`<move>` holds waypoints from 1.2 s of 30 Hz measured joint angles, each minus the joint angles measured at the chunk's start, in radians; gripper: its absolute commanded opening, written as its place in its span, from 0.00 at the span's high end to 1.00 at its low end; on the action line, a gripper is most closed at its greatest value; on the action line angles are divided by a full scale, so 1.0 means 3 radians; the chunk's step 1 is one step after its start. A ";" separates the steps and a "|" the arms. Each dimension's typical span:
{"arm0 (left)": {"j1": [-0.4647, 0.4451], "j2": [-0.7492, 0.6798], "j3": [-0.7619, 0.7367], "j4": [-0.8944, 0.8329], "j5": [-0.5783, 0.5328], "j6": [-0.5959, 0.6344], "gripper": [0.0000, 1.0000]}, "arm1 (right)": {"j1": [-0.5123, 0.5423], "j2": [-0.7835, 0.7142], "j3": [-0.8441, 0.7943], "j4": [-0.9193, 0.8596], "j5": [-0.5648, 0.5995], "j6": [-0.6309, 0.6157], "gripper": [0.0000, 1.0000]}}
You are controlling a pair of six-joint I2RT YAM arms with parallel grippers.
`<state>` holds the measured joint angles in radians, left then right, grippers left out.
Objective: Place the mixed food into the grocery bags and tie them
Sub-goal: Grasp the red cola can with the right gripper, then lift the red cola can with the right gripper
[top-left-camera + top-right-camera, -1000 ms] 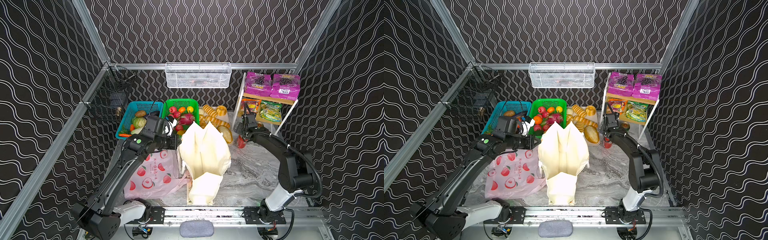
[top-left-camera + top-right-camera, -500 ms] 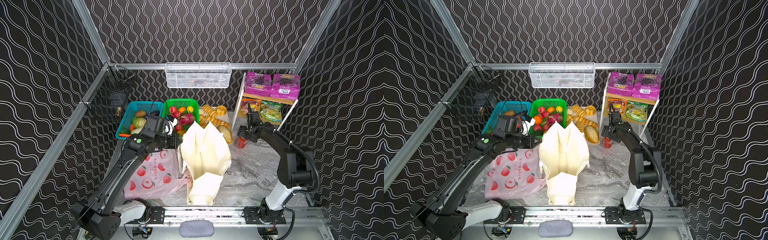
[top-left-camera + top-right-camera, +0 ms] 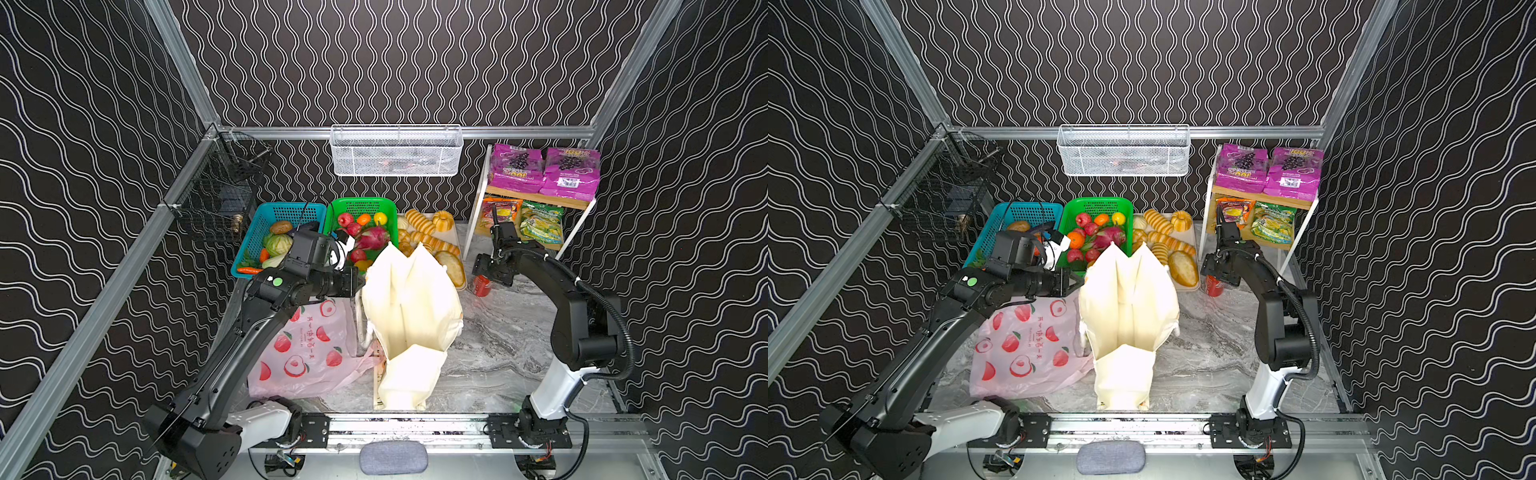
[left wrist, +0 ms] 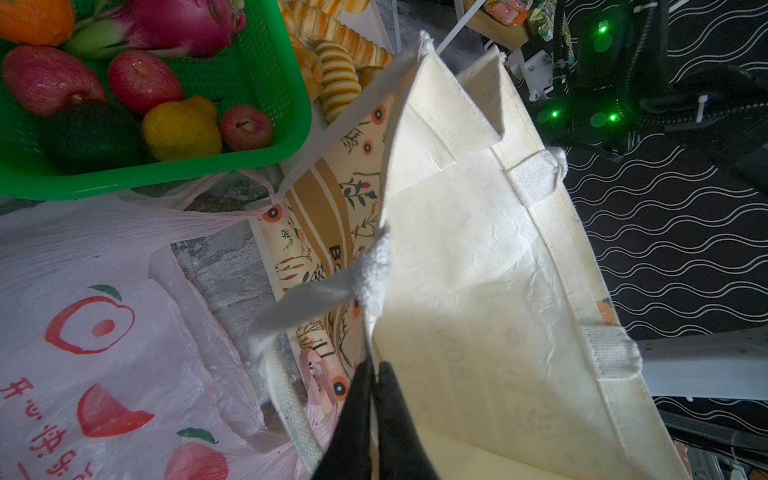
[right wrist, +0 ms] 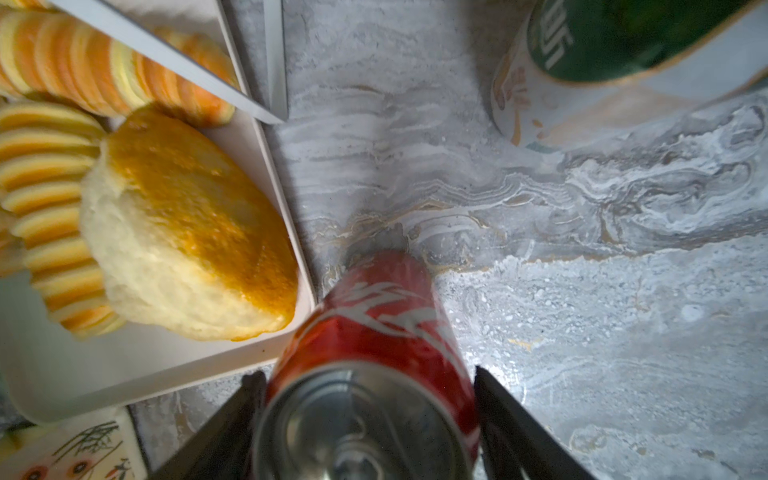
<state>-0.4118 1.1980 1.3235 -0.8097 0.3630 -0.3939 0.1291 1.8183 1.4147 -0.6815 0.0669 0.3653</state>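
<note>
The cream cloth tote [image 3: 411,299] [image 3: 1129,299] stands open mid-table. My left gripper [image 3: 359,282] [image 4: 376,374] is shut on its left rim [image 4: 478,249]. The pink plastic carrier [image 3: 307,349] [image 4: 104,291] lies flat to its left. A red soda can [image 3: 482,286] [image 3: 1213,286] [image 5: 374,332] stands upright on the table beside the bread tray. My right gripper [image 3: 488,272] [image 5: 368,374] straddles it from above, a finger against each side. The dragon fruit [image 3: 371,237] and round fruits sit in the green basket [image 3: 361,205]. Purple packets [image 3: 515,168] and an orange snack bag [image 3: 500,212] rest on the rack.
A white tray [image 5: 124,365] of bread loaves sits directly beside the can. A green-topped can [image 5: 582,62] stands under the rack [image 3: 536,199]. A blue basket [image 3: 282,208] holds vegetables. The tote is printed on its outer side. A white wire basket [image 3: 395,149] hangs on the back wall.
My right gripper has come down over the red soda can and its jaws have narrowed onto it. The left gripper and the tote have not moved.
</note>
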 measured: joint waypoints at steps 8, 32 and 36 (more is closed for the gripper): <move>0.0000 -0.0023 0.0000 0.0001 0.0011 -0.0037 0.91 | 0.0000 0.0038 0.0130 -0.0047 -0.0001 -0.0062 0.36; 0.0000 -0.0046 -0.0011 0.0004 0.0020 -0.0075 0.91 | -0.0001 0.0076 0.0116 -0.0029 -0.0013 -0.0123 0.51; 0.0000 -0.0042 -0.0011 0.0004 0.0020 -0.0075 0.91 | -0.0001 -0.0067 0.0120 -0.0156 -0.0027 -0.0150 0.52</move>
<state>-0.4118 1.1854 1.3201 -0.8085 0.3691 -0.4164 0.1287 1.7981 1.4506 -0.7284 0.0589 0.3202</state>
